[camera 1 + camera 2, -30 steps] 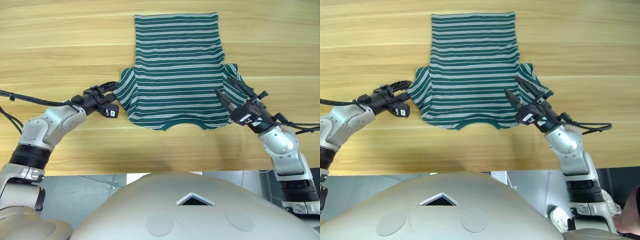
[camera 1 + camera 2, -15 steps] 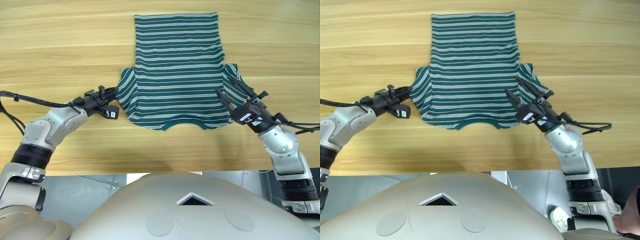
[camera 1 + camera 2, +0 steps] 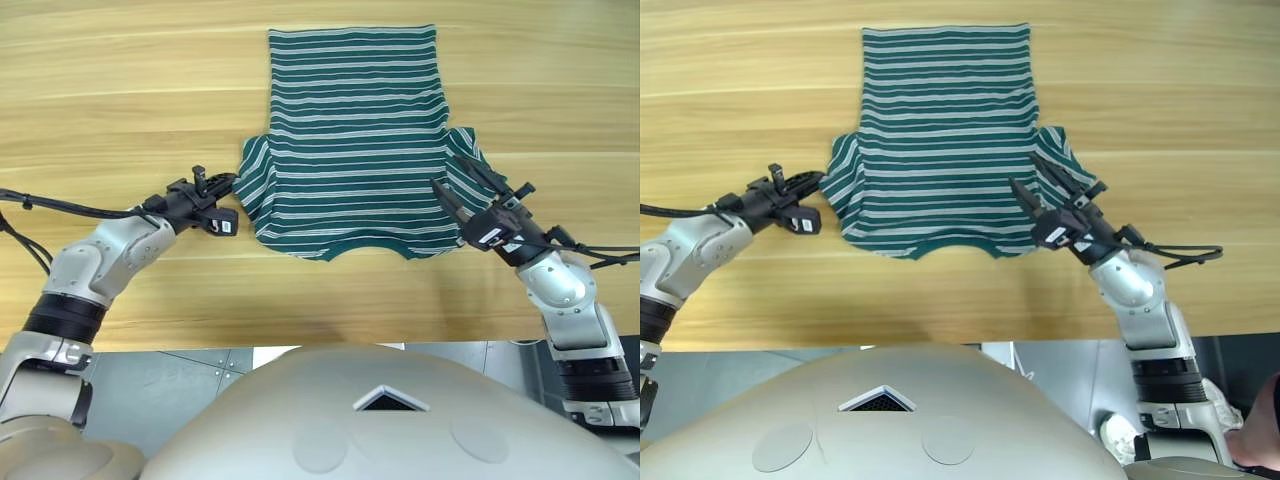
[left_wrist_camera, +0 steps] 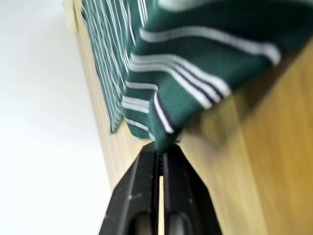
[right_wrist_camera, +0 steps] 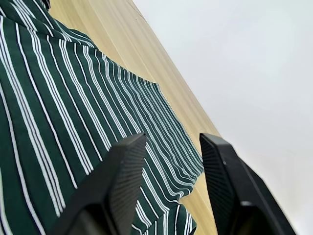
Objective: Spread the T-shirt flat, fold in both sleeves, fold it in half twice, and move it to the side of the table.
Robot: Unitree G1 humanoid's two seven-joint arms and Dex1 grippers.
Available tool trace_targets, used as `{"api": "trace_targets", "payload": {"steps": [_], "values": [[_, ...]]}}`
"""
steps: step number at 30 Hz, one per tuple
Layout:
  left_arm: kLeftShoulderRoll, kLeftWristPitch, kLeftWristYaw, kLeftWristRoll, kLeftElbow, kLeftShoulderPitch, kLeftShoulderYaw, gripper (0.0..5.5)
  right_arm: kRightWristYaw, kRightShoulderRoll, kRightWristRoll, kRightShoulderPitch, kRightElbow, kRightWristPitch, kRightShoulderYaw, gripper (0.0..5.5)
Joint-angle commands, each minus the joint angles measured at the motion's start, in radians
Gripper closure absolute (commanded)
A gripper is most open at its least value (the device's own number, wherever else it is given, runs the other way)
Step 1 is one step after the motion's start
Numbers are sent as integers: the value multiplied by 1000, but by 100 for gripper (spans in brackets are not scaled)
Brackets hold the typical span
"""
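Note:
A green T-shirt with white stripes (image 3: 352, 130) lies flat on the wooden table (image 3: 120, 90), collar towards me and hem at the far side. My left gripper (image 3: 229, 186) sits at the outer edge of the left sleeve (image 3: 252, 170). In the left wrist view, that gripper (image 4: 160, 149) is shut on the sleeve's striped edge (image 4: 176, 103), which lifts slightly off the wood. Over the right sleeve (image 3: 468, 158), my right gripper (image 3: 446, 170) stands open. The right wrist view has its fingers (image 5: 128, 156) spread above the striped cloth (image 5: 58, 107), gripping nothing.
Bare wood stretches to the left and right of the shirt and beyond its hem. The table's near edge (image 3: 300, 345) runs just below both arms. Black cables trail from each wrist.
My left gripper has closed its fingers on the left sleeve's edge; a second ago they stood apart beside it. The right arm and the shirt's body have not moved.

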State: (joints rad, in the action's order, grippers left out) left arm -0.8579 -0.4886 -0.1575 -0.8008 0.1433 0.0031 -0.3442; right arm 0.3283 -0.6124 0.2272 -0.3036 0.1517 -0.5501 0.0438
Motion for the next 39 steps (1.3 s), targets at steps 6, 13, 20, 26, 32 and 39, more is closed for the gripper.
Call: {"api": "trace_targets", "payload": {"steps": [6,13,20,26,32,39], "values": [[76,14,110,-25,-42,43,13,549,6,1,18,13,-20,-14,3,348],[77,41,156,-47,-30,16,39,549,7,5,22,15,-29,-18,8,348],[80,58,188,-66,-47,-23,69,549,9,12,25,20,-34,-19,15,348],[97,45,206,-72,-64,-44,55,549,10,13,30,19,-41,-23,20,348],[135,-24,194,-67,-81,-46,-6,549,7,14,38,24,-54,-29,28,348],[178,-75,153,-94,-54,-82,-89,549,6,12,42,32,-63,-31,39,348]]}}
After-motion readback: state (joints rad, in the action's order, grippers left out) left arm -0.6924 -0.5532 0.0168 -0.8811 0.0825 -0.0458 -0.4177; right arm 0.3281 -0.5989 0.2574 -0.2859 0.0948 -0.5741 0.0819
